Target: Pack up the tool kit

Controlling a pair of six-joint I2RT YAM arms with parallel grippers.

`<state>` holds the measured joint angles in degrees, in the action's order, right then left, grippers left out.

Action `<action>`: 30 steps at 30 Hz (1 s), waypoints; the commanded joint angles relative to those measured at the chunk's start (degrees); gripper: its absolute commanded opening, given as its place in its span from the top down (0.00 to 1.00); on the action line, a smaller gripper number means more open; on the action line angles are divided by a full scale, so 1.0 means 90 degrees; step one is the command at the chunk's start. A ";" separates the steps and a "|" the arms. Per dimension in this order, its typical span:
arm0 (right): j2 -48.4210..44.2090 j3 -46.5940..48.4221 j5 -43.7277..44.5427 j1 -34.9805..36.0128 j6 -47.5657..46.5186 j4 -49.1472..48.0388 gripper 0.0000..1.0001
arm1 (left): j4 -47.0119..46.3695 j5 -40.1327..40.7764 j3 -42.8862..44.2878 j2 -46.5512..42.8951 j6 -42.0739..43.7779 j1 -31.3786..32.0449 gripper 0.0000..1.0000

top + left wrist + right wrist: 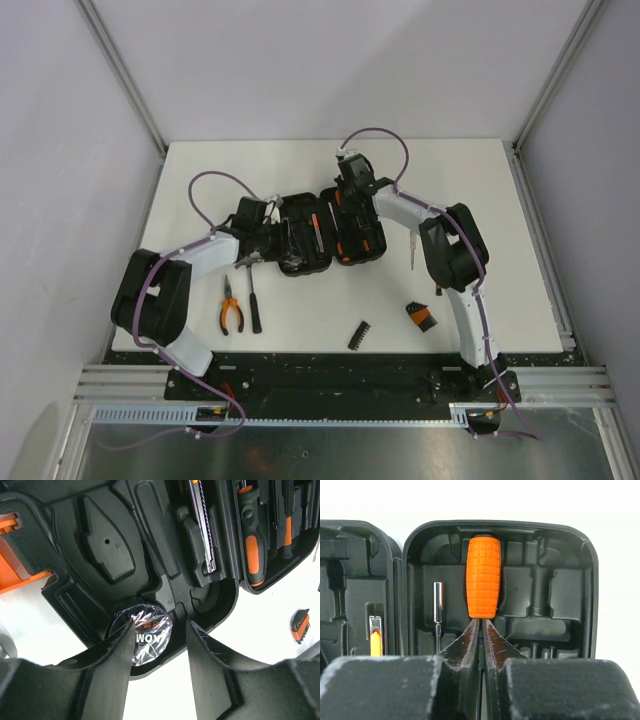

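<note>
**Open tool kit, one gripper at each half**

The tool kit (pixel 320 240) lies open at mid-frame on the worktop (pixel 480 180). In the right wrist view the right gripper (pixel 481 625), lower centre, has its fingers drawn nearly together. Their tips meet the lower end of the kit's orange handle (pixel 483 577); whether they pinch anything cannot be told. The left gripper (pixel 161 625), fingers apart and empty, is at the case's lower edge, beside a film-wrapped roll (pixel 145 632).

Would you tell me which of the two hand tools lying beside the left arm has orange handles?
The pliers, lying left of the hammer, whose handle is black.
</note>
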<state>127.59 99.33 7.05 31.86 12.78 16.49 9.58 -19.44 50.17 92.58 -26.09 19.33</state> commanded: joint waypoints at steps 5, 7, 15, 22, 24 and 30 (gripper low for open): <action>0.0405 0.0308 0.0143 0.0112 -0.0267 0.0688 0.89 | 0.0384 0.0191 -0.0010 0.0176 0.0025 0.0089 0.49; 0.0453 0.0320 0.0169 0.0147 -0.0282 0.0809 0.89 | 0.0381 0.0193 -0.0016 0.0179 0.0024 0.0089 0.49; 0.0728 0.0186 0.0198 0.0251 -0.0212 0.1238 0.90 | 0.0381 0.0192 -0.0035 0.0169 0.0015 0.0093 0.49; 0.1029 0.0214 0.0139 0.0281 -0.0164 0.1539 0.90 | 0.0380 0.0186 -0.0055 0.0133 0.0007 0.0093 0.49; 0.1126 0.0231 0.0075 0.0267 -0.0112 0.1650 0.91 | 0.0380 0.0185 -0.0057 0.0129 0.0008 0.0090 0.49; 0.1335 0.0175 -0.0070 0.0281 -0.0004 0.1978 0.91 | 0.0383 0.0183 -0.0067 0.0099 -0.0004 0.0091 0.49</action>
<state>131.00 104.79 10.24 33.36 11.57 21.91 9.56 -19.44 50.17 92.58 -26.11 19.35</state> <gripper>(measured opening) 0.099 0.513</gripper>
